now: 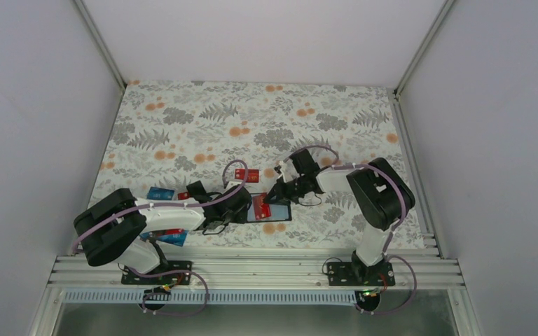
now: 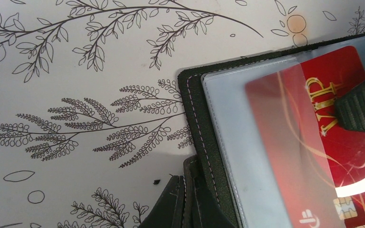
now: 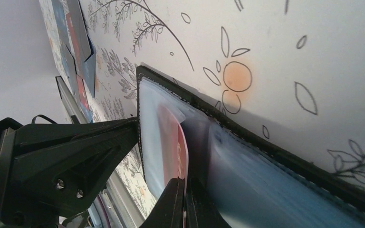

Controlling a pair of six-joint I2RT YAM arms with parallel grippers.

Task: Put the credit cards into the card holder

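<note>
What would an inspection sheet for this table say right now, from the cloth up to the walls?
Surface: flowered cloth lies flat over the table.
Job's things: card holder lies open; red card sits partly inside its clear sleeve. Loose cards lie on the cloth: one red beyond the holder, one blue and a few more by the left arm.
Clutter: nothing seen.
Grippers: left gripper shut on the holder's edge; right gripper shut on the red card.
Cables: purple cables loop along both arms.
Surroundings: white walls on three sides, metal rail at the near edge.
</note>
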